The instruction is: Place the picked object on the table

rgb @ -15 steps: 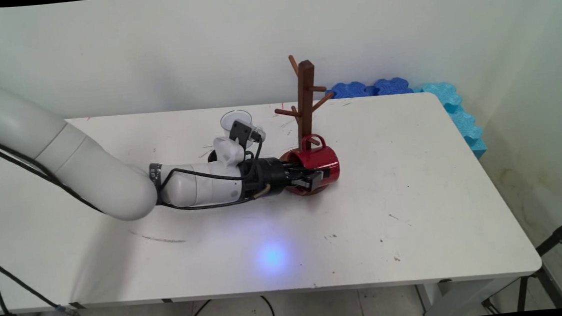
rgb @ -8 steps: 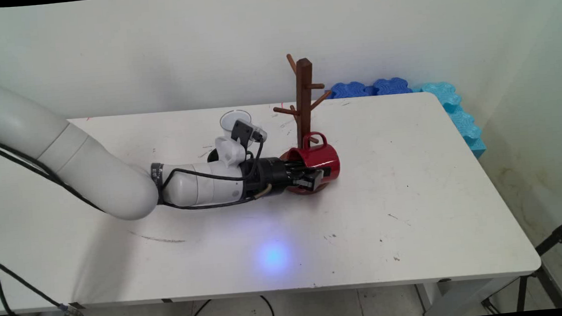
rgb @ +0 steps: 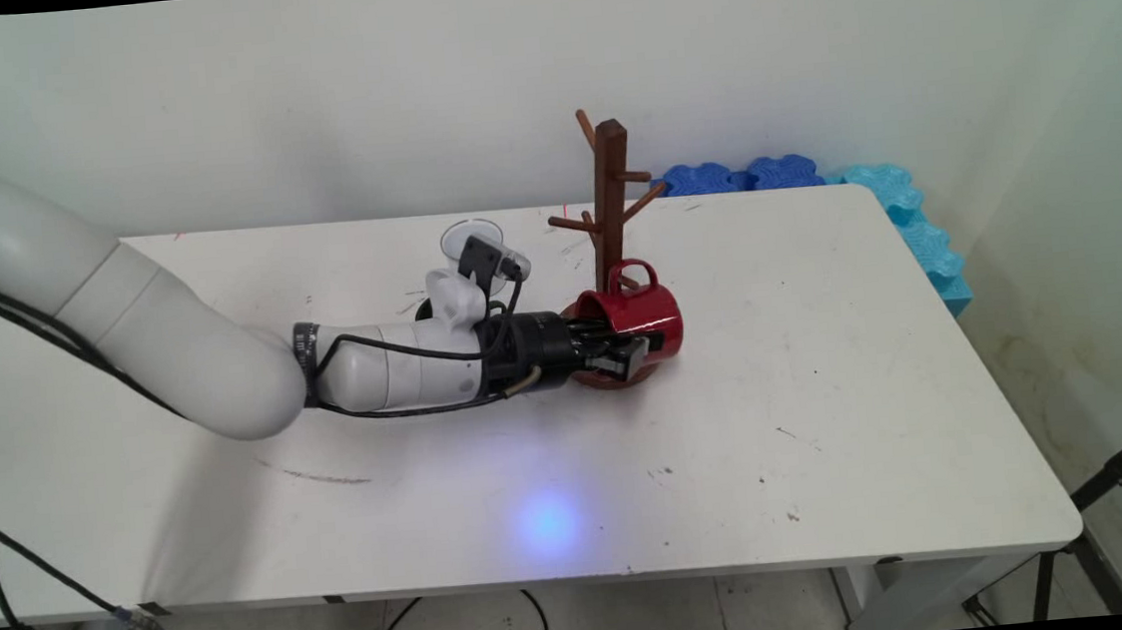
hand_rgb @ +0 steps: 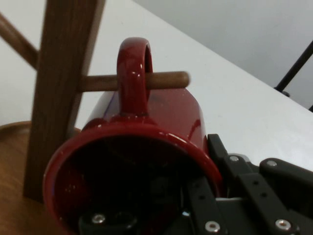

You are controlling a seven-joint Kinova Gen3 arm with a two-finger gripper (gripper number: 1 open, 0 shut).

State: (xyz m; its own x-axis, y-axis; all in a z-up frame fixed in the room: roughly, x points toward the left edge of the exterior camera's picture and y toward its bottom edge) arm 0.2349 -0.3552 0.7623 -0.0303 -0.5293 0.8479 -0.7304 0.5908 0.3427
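Since a second ago the red mug [rgb: 634, 321] has edged rightward. Gripper [rgb: 624, 355] clamps its rim, one finger inside; handle [hand_rgb: 133, 73] at twelve o'clock, ringing a peg [hand_rgb: 166, 80] of the wooden mug tree [rgb: 609, 201] on the worktop [rgb: 827, 384].

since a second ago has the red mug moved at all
Yes. The red mug, shut in the gripper, has shifted slightly right and up against the wooden mug tree; its handle rings a lower peg.
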